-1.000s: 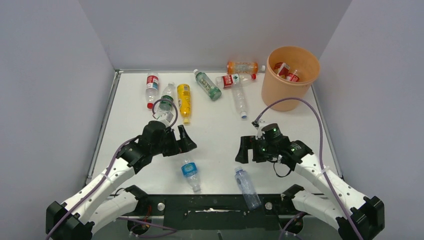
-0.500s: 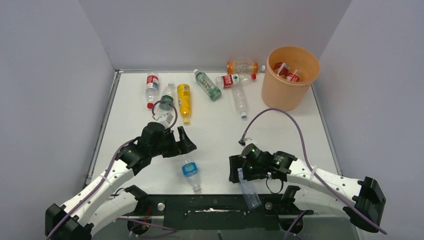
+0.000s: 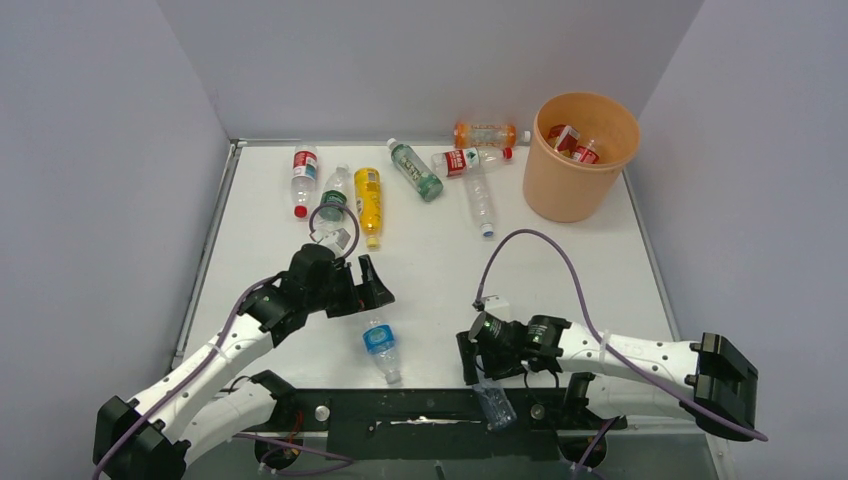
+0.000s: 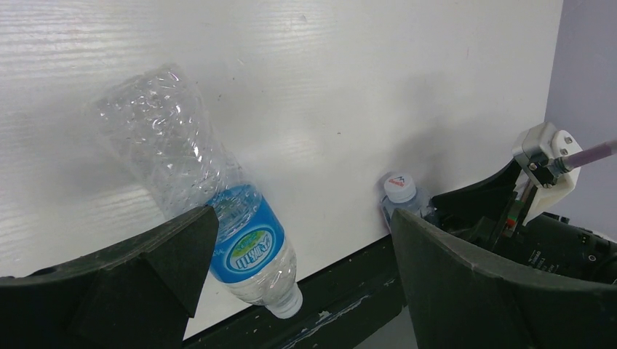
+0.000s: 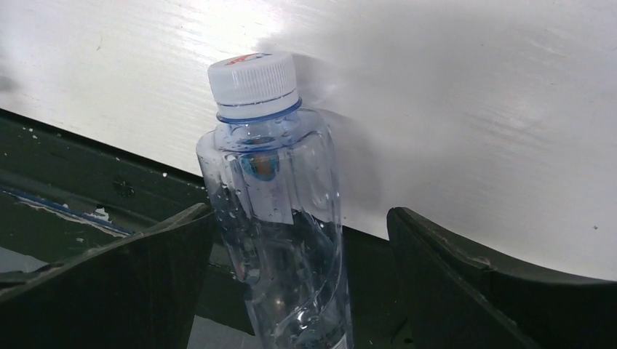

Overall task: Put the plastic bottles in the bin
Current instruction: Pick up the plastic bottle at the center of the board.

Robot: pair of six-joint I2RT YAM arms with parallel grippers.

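A clear bottle with a white cap (image 5: 280, 211) lies across the table's near edge, in the top view (image 3: 493, 402) too. My right gripper (image 5: 300, 215) is open with this bottle between its fingers, close to the left one; in the top view it (image 3: 476, 366) sits low at the near edge. My left gripper (image 4: 300, 218) is open and empty, hovering just beyond a blue-labelled clear bottle (image 4: 244, 243) that lies near the front edge (image 3: 381, 347). The peach-orange bin (image 3: 565, 185) stands at the far right with red-labelled bottles (image 3: 572, 143) inside.
Several bottles lie along the back of the table: red-labelled (image 3: 303, 176), green-labelled (image 3: 333, 200), yellow (image 3: 368, 202), green (image 3: 417, 170), another red-labelled (image 3: 464, 160), clear (image 3: 481, 206) and orange (image 3: 487, 133). A black frame (image 3: 420, 410) runs along the near edge. Grey walls enclose the sides.
My right arm has swung back from mid-table to the near edge and come down around the clear bottle. The left arm has hardly moved.
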